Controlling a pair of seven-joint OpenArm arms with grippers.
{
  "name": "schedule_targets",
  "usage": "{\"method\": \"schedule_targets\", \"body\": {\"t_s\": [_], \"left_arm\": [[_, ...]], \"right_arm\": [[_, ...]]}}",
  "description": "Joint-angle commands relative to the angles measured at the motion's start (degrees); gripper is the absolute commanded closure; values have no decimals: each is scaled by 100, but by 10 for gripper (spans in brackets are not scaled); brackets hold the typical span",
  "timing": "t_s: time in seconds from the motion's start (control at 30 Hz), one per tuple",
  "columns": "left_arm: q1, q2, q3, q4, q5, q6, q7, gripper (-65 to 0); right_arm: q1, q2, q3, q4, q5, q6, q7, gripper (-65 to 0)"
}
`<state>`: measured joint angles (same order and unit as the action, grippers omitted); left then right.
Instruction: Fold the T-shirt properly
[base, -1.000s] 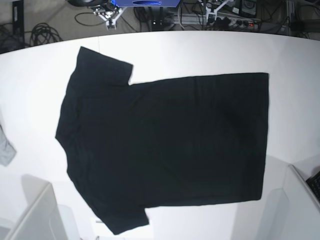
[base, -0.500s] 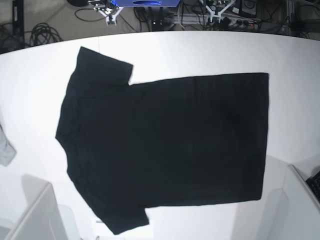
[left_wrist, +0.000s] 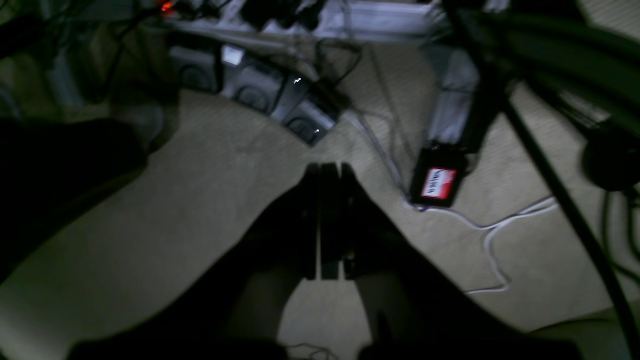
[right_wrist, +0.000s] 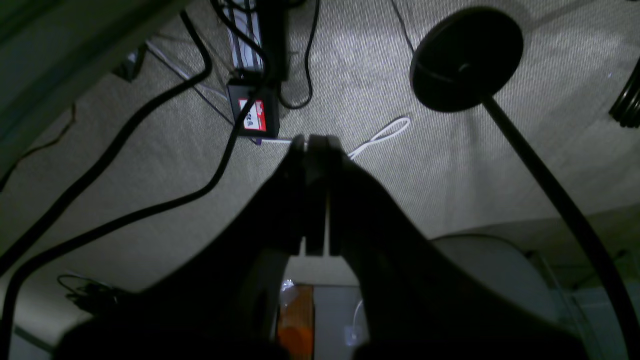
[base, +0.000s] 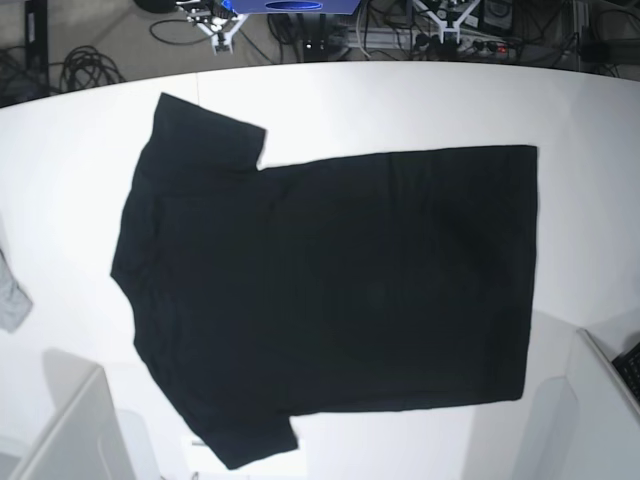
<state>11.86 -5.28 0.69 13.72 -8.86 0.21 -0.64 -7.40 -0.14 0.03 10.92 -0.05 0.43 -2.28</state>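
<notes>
The black T-shirt (base: 330, 290) lies spread flat on the white table (base: 400, 100), its collar and sleeves toward the left and its hem toward the right. No print shows on the side facing up. Neither gripper is near it. In the left wrist view my left gripper (left_wrist: 325, 167) hangs shut and empty over the carpeted floor beyond the table. My right gripper (right_wrist: 315, 140) is likewise shut on nothing above the carpet. Only small white arm parts (base: 213, 22) show at the top edge of the base view.
A small grey cloth scrap (base: 10, 295) lies at the table's left edge. White boxes stand at the front left (base: 70, 430) and front right (base: 600, 400). Cables, a power brick (left_wrist: 437, 180) and a black stand base (right_wrist: 467, 57) lie on the floor behind the table.
The right-hand arm part at the top edge of the base view has shifted slightly to the right. The T-shirt has not moved.
</notes>
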Motion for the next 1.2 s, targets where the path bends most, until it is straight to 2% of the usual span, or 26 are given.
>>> {"method": "schedule_targets", "body": {"t_s": [0.0,0.1,0.2,0.33,0.63,0.83,0.93,1.17], "left_arm": [[120,-57,-3,4,20,19,16,0],[243,-74,-3,13,20,19,16,0],[577,-180,-3,470,20,19,-81,0],[1386,-189,-3,1525,20,19,-538,0],[2731,-426,-82,3257,-41,19,-634,0],[3645,-558,-82,4576,-50,19,-1127,0],[4076,-707,-91,5191,-50,19,-1197,0],[5052,-707,-1207,6730,-41,19,-1179,0]], "right_arm": [[-65,89,10,12,-8,-38,-13,0],[-126,107,10,12,1,-38,-13,0],[-381,177,19,354,10,-38,31,0],[-1023,221,19,1374,19,-38,4,0],[-2254,221,36,3229,19,-56,4,0],[-2983,36,810,4592,19,-56,-5,0],[-3291,27,995,5216,19,-56,-75,0],[-3924,10,1021,6904,19,-56,-805,0]]}}
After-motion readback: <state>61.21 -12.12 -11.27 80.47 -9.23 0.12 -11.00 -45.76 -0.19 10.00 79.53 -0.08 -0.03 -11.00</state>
